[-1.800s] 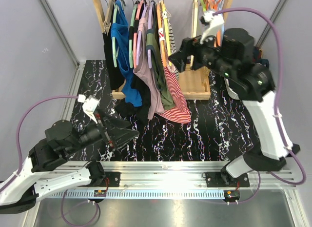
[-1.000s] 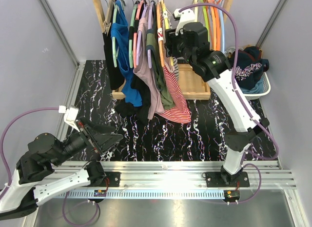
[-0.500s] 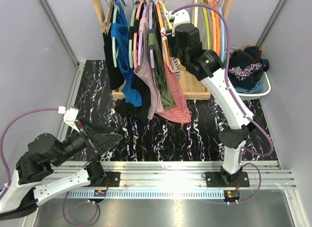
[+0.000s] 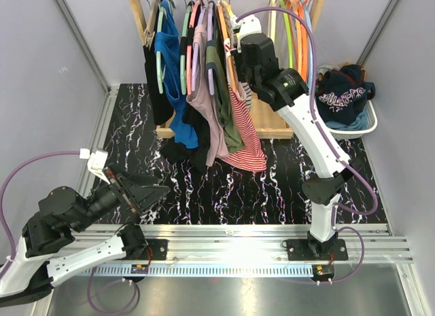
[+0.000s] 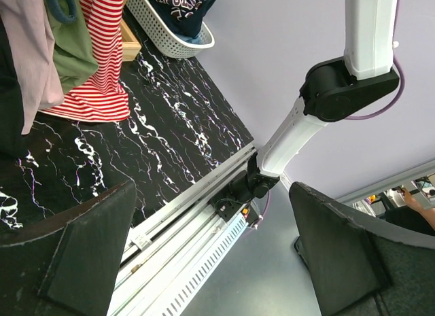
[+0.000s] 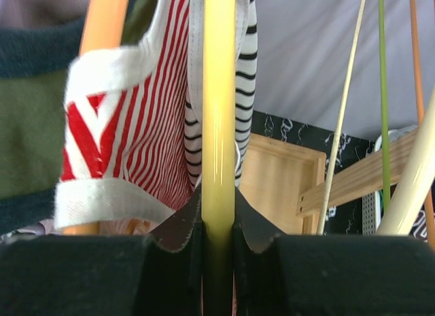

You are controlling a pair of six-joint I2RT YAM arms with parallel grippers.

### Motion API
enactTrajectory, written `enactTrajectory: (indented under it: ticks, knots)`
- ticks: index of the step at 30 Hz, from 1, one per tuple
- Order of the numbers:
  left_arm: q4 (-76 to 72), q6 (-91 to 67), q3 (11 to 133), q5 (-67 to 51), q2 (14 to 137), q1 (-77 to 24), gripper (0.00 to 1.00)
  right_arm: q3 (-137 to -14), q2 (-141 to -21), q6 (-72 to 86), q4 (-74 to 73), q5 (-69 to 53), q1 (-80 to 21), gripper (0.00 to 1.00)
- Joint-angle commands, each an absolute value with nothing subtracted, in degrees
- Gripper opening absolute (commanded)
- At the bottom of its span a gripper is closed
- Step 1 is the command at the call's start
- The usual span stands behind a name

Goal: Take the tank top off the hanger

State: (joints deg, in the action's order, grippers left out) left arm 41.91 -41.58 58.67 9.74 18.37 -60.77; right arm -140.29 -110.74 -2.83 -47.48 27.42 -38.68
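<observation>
A black-and-white striped tank top (image 6: pixel 247 71) hangs on a pale yellow hanger (image 6: pixel 218 92), at the right end of the row of clothes on the wooden rack (image 4: pixel 272 122). My right gripper (image 6: pixel 218 202) is shut on that hanger's arm, its jaws pressed against both sides. Seen from above, the right gripper (image 4: pixel 236 54) reaches high into the rack beside the yellow hanger (image 4: pixel 230 17). Just left of it, a red-and-white striped top (image 6: pixel 146 126) hangs on an orange hanger (image 6: pixel 102 24). My left gripper (image 4: pixel 153 191) hovers high at the near left, open and holding nothing.
Several other garments (image 4: pixel 190 92) hang left of the striped ones, and several bare hangers (image 4: pixel 296 10) hang to the right. A white basket (image 4: pixel 363 122) with dark clothes stands at the back right. The left wrist view shows the basket (image 5: pixel 163 41) and the right arm's base (image 5: pixel 285 146).
My right gripper's jaws have closed onto the yellow hanger and the arm has settled slightly nearer the rack. The left arm has moved slightly to the left, still open.
</observation>
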Motion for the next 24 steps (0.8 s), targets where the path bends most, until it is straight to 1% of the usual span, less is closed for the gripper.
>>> enactTrajectory:
  ticks: [1, 7, 9, 13, 15, 18, 22, 24]
  knots:
    - [39.11, -41.48, 58.71, 11.34, 18.19, -60.64, 0.99, -141.16, -106.71, -1.67, -37.65, 27.69, -38.85, 0.00]
    - [39.20, -41.22, 59.15, 11.69, 18.72, -60.64, 0.99, -137.03, -103.19, -1.58, -26.91, 29.53, -38.41, 0.00]
    - [39.20, -41.22, 59.15, 11.95, 18.55, -60.64, 0.99, -136.32, -102.48, -1.58, -26.02, 29.97, -38.23, 0.00]
    - [39.20, -41.40, 59.06, 12.57, 18.19, -60.64, 0.99, -133.44, -100.20, -1.15, -26.19, 31.02, -38.14, 0.00]
    - [39.29, -41.40, 59.15, 12.57, 18.45, -60.64, 0.99, -130.36, -96.69, -0.71, -25.41, 31.20, -38.14, 0.00]
    - [39.02, -40.96, 59.50, 12.57, 19.42, -60.64, 0.99, -122.46, -91.33, 1.21, -24.87, 30.32, -38.14, 0.00]
    - [38.59, -39.73, 60.81, 12.48, 21.61, -60.64, 0.99, -117.43, -85.79, 2.81, -27.85, 28.92, -38.14, 0.00]
    - [38.41, -38.76, 61.43, 12.65, 22.67, -60.64, 0.99, -116.11, -82.63, 3.34, -30.05, 26.04, -38.14, 0.00]
